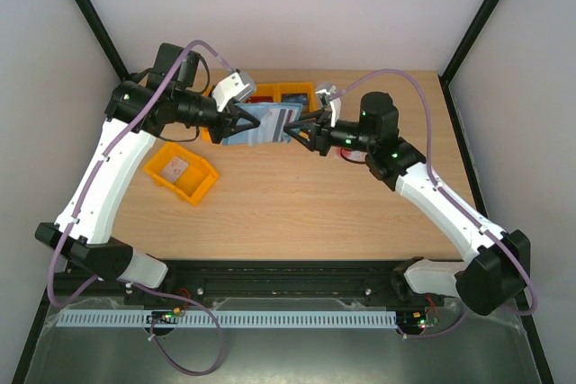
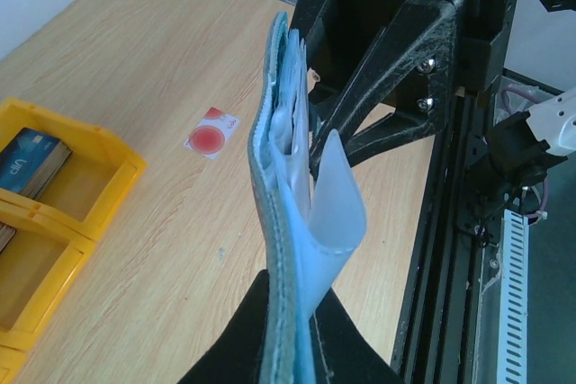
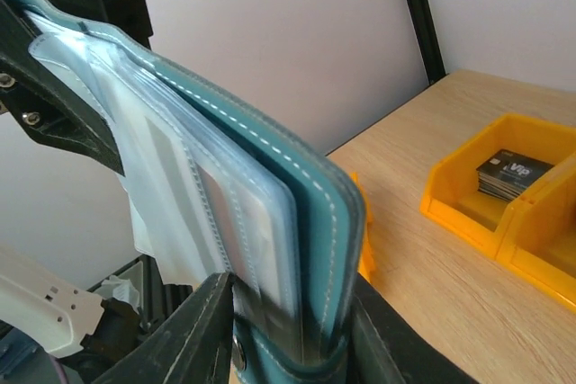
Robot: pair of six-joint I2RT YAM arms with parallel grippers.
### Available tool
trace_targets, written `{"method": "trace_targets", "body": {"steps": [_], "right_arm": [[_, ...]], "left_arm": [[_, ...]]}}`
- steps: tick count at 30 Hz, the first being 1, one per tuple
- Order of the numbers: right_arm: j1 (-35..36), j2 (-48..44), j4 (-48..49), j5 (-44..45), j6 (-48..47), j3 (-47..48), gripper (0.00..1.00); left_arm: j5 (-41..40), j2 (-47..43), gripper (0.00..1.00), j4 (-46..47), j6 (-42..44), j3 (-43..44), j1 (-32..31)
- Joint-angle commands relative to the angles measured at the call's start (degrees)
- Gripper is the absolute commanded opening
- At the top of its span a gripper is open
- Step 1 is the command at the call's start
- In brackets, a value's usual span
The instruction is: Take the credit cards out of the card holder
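The teal-blue card holder (image 1: 267, 122) is held up above the table between both arms. My left gripper (image 1: 239, 123) is shut on its left end; in the left wrist view the holder (image 2: 277, 177) stands edge-on between the black fingers (image 2: 229, 339), with a light blue pocket flap curling out. My right gripper (image 3: 288, 299) is part open around the folded end of the holder (image 3: 315, 213), by the snap. A pale card (image 3: 256, 231) shows through the clear sleeves. A white credit card with a red round mark (image 2: 211, 135) lies on the table.
An orange bin (image 1: 183, 171) holding a card sits front left. Joined orange bins (image 1: 290, 93) stand behind the holder, with dark cards (image 3: 513, 174) in one of them. Black frame posts run along both side walls.
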Motion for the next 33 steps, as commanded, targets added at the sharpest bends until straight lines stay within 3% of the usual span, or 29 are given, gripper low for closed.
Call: {"method": "trace_targets", "body": {"steps": [1,8,14,26,33], "right_arm": [[1.09,0.53,7.13,-2.94,1.95,2.77,0.34],[1.60,0.89,7.56,-2.77,1.20,3.19,0.36],[-0.10,-2.95,1.08,-2.73,-6.80,2.25,0.43],[-3.83,-3.35,-8.28,-6.12,-13.76,1.81,0.44],[-4.02,-2.10,-8.15,-4.99,-12.27,2.35,0.45]], "left_arm": [[2.44,-1.04,0.02,-1.02,0.73,-0.41,-0.78],[1.90,-1.22,0.02,-1.27,1.09,-0.39,-0.71],[0.12,-1.73,0.02,-1.29,1.48,-0.05,-0.08],[0.70,-1.66,0.02,-1.55,1.76,0.69,0.01],[1.73,-1.48,0.02,-1.46,1.65,0.60,0.01]]}}
